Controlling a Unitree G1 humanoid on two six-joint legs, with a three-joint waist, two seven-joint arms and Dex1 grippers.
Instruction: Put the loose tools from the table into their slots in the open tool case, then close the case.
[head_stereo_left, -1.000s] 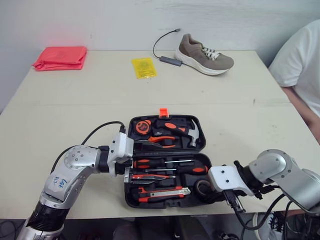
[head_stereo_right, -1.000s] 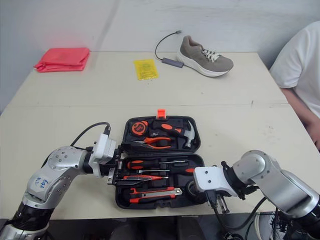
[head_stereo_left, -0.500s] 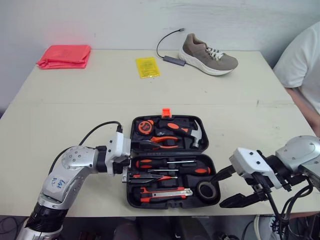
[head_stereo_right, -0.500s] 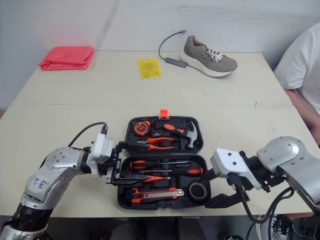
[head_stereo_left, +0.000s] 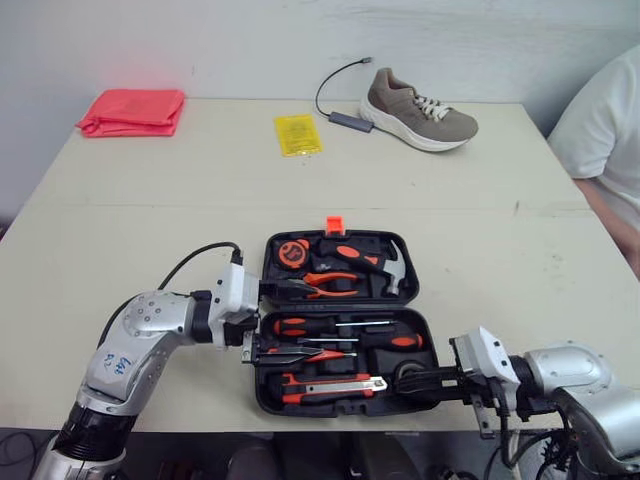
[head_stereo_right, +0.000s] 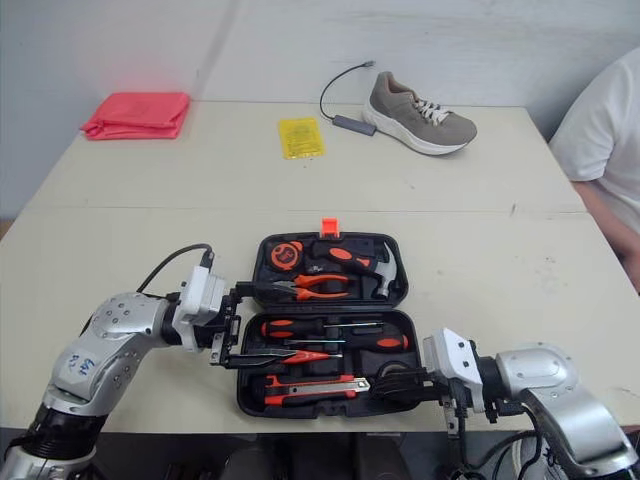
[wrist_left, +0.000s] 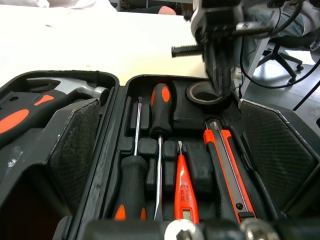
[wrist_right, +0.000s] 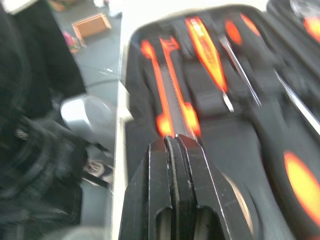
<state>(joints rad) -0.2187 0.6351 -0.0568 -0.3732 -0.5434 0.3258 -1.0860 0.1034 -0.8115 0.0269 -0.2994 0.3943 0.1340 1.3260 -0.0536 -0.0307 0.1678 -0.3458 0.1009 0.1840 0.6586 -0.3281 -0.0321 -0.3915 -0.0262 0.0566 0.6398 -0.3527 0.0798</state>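
On a beige table (head_stereo_left: 480, 250), the tool case (head_stereo_left: 413, 292) is lying open. The left gripper (head_stereo_left: 278, 320), fingers spread, is straddling its side, probably steadying it. The right gripper (head_stereo_left: 408, 380), fingers pressed together, is prodding the tape roll (wrist_left: 196, 94) at its tips.

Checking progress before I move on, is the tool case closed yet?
No, the tool case lies open, both halves flat, with the hammer and screwdrivers showing in their slots.

Shoe (head_stereo_left: 420, 108), cable (head_stereo_left: 346, 121), yellow packet (head_stereo_left: 298, 134), red cloth (head_stereo_left: 132, 110), person (head_stereo_left: 605, 120)
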